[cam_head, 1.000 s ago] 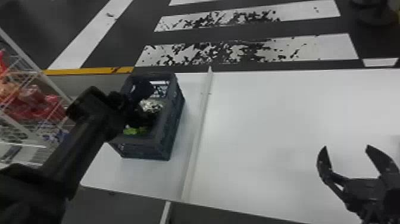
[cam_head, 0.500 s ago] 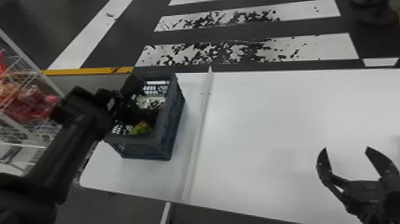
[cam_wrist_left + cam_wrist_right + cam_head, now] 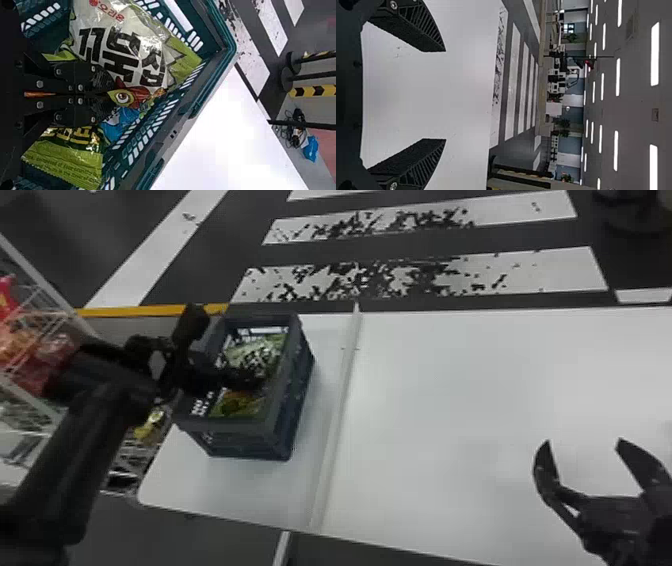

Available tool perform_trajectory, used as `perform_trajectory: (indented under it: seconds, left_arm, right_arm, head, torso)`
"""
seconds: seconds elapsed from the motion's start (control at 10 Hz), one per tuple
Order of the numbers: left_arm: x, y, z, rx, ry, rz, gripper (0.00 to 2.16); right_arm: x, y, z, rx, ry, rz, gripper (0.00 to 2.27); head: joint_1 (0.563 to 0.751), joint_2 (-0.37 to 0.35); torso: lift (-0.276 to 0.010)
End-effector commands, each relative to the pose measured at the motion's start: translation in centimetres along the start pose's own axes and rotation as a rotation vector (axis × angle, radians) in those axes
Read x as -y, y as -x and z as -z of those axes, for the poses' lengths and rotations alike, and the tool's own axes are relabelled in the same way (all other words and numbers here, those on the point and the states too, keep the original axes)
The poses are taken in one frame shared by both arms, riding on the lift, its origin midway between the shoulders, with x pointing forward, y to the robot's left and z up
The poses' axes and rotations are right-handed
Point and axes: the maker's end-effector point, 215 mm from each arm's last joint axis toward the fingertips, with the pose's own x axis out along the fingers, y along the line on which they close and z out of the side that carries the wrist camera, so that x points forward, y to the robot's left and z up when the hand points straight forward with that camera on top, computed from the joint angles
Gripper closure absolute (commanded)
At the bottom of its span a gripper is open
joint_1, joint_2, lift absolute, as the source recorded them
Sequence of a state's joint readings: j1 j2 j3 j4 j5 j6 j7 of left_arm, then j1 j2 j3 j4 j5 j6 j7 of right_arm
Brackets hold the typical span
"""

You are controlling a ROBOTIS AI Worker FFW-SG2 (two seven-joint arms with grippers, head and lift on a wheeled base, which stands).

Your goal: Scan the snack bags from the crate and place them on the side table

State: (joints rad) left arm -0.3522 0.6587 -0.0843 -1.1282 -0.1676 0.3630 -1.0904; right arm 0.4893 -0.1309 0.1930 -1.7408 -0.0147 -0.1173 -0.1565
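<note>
Found the dark crate [image 3: 240,440] standing upright on the white table [image 3: 475,390], near its left end and to the left of a long pale strip [image 3: 345,390]; looked inside and saw snack bags lying there together, with a big white-and-green bag [image 3: 130,47] in the far part, a green bag [image 3: 71,158] with yellow lettering in the near part, and a blue wrapper [image 3: 123,122] partly hidden between them; saw the left tool [image 3: 252,379] lowered into the crate, clenched, both fingers drawn together, with tips right at the white-and-green bag; could not tell about any film pinched inside; saw the right tool [image 3: 583,442] held over the table, well apart from the crate, released, fingers spread wide; beyond the crate's left side, noted a white wire rack [image 3: 31,265] holding red bags [image 3: 45,360], with a yellow packet [image 3: 150,425] lower down, nearer the crate.
</note>
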Motion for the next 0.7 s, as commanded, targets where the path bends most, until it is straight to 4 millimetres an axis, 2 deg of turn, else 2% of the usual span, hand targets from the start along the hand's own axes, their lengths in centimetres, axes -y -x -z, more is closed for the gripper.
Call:
perform_trajectory:
  seconds: [0.0, 0.3, 0.6]
  left_arm:
    - [-0.2, 1.1, 0.0, 0.044, 0.006, -0.009, 2.12]
    - [-0.4, 2.9, -1.7, 0.166, -0.004, -0.02, 2.12]
    - [0.2, 3.8, -3.8, 0.239, 0.004, 0.001, 2.12]
  right_arm:
    - [-0.3, 0.0, -0.1, 0.002, 0.001, -0.005, 0.07]
    - [-0.7, 0.0, -0.2, 0.004, 0.008, -0.006, 0.07]
    - [-1.1, 0.0, -0.3, 0.006, 0.005, -0.008, 0.07]
  head:
    - [0.695, 0.295]
    - [0.695, 0.307]
    - [0.695, 0.3]
  torso:
    - [-0.081]
    - [-0.081]
    - [-0.081]
